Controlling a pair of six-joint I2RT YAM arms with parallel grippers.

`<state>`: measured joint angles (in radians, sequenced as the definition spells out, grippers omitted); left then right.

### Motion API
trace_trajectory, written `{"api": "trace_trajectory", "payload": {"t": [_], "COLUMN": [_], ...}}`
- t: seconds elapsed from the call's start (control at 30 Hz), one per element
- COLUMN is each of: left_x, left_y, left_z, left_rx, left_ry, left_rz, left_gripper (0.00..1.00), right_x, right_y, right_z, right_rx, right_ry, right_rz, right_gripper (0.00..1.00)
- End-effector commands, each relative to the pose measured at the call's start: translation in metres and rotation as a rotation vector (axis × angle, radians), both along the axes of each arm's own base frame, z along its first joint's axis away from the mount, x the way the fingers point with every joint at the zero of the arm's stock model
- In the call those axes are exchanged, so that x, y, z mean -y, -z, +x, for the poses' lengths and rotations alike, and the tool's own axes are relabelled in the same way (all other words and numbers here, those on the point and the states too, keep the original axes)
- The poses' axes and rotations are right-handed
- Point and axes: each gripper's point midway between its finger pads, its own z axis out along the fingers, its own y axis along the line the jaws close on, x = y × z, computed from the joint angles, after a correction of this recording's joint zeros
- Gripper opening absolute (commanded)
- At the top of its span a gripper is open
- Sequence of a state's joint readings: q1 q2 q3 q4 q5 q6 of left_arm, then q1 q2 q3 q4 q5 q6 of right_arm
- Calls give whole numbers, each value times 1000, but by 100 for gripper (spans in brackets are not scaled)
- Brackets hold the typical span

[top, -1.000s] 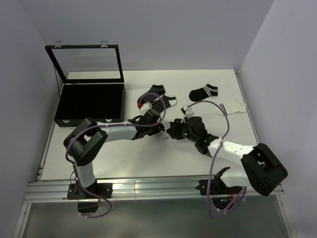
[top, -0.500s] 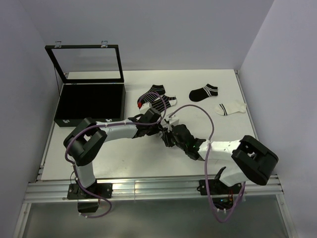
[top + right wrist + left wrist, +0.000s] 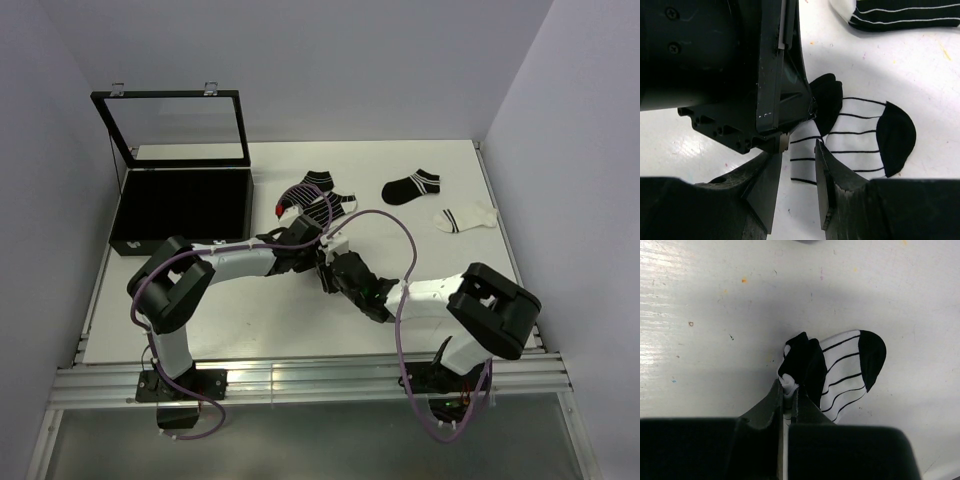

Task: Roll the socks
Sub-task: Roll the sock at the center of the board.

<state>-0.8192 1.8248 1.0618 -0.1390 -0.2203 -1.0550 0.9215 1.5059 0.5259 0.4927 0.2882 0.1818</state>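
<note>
1. The left gripper (image 3: 788, 390) has its fingers pressed together on the bunched cuff of the striped white sock (image 3: 850, 365). That sock lies on the table (image 3: 250, 320) near the middle, with its black toe pointing right.
2. Over the last second the right gripper (image 3: 797, 159) has swung left across the table and now sits close beside the left gripper. Its fingers stand partly spread, one on each side of the sock's cuff half, and they are not yet clamping it.
3. The left gripper has barely moved and keeps its pinch.
4. The roll looks only just begun: the cuff is folded over, while the foot and toe lie flat. The right gripper seems placed to help turn it.
5. The black sock (image 3: 411, 186), the far white sock (image 3: 466, 217) and the small heap of socks (image 3: 318, 198) are still unrolled, and the open case (image 3: 180, 205) stands far left.
</note>
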Motion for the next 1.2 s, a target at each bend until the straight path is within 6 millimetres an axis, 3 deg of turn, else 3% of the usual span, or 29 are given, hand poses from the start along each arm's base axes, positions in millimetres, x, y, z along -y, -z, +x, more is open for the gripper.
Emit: {"api": "trace_trajectory", "payload": {"t": [0.0,0.13,0.43,0.83,1.17], "left_x": [-18,-18,-21,-19,-15], "left_y": [27,31,41,40,41], "left_z": [-23,-25,-29,-29,-31], "left_rx": [-74,-90,-134,-154,-172], "left_ry": [34,28,18,20,18], "left_rz": [136,123,92,89,65], "left_gripper": [0,0,0,0,0], "right_x": [-10,-9,3,-2,-7], "right_y": [8,23,16,6,37], "right_z": [-1,-8,-14,-7,-11], "right_rx": [-1,-46,-20,24,-59], "right_ry": [-30,-28,12,7,-9], "right_rz": [-40,-38,47,51,-16], "right_gripper": [40,40,40,41,40]}}
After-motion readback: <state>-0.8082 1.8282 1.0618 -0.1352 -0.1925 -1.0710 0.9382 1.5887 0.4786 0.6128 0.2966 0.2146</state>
